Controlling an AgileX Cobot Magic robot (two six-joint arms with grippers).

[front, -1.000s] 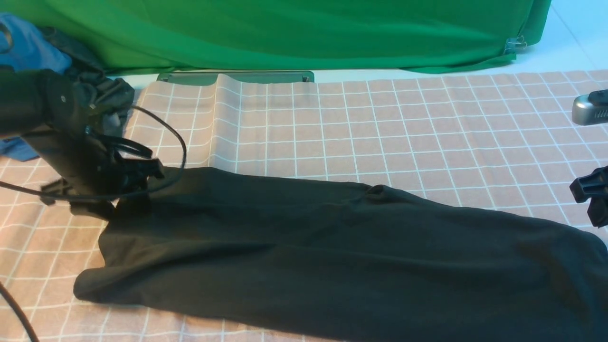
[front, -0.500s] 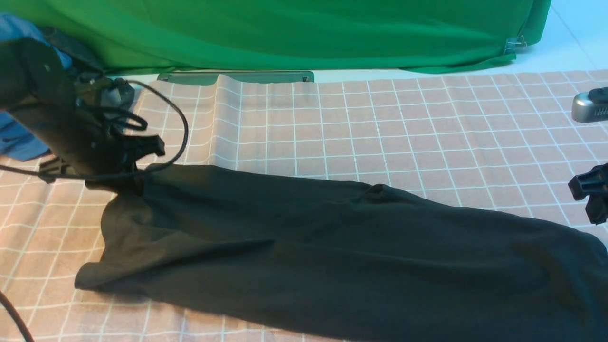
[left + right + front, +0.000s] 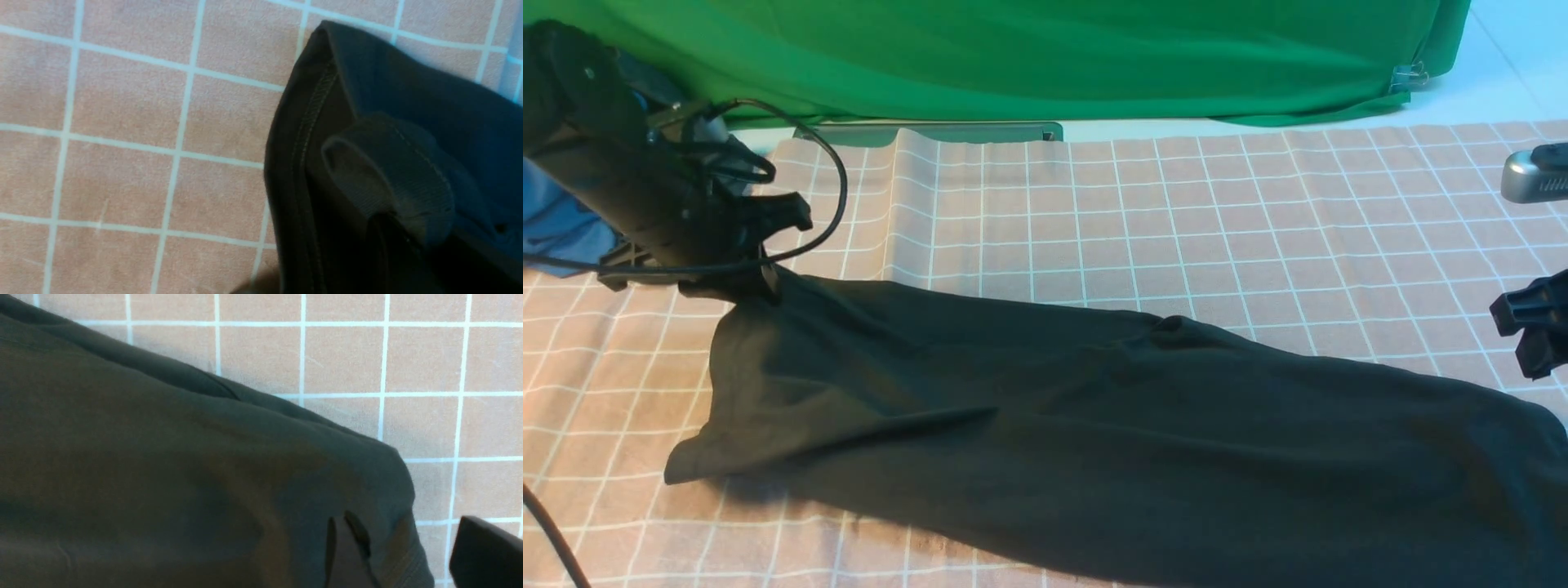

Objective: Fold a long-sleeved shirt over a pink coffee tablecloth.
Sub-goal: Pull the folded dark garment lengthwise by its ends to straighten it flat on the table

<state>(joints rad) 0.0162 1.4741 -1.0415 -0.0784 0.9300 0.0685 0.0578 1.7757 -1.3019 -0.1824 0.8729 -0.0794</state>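
Your left hand (image 3: 756, 282) pinches far-left corner of large black cotton long-sleeved shirt (image 3: 1094, 425), raised off pink white-grid tablecloth (image 3: 1176, 212) for folding; right hand (image 3: 1531, 335) open, empty, by shirt's right end.

Front camera sits on the robot's own side, in the middle and raised, looking forward and down across the pink tablecloth (image 3: 1176, 212) to the green cloth (image 3: 1013, 57) at the back: the wide, far look. Left wrist camera points down, very near, onto a hemmed corner of the long-sleeved shirt (image 3: 367, 163) against the grid. Right wrist camera, near too and facing down, takes the shirt's opposite end. All three share shirt and tablecloth; only the front view holds both ends.
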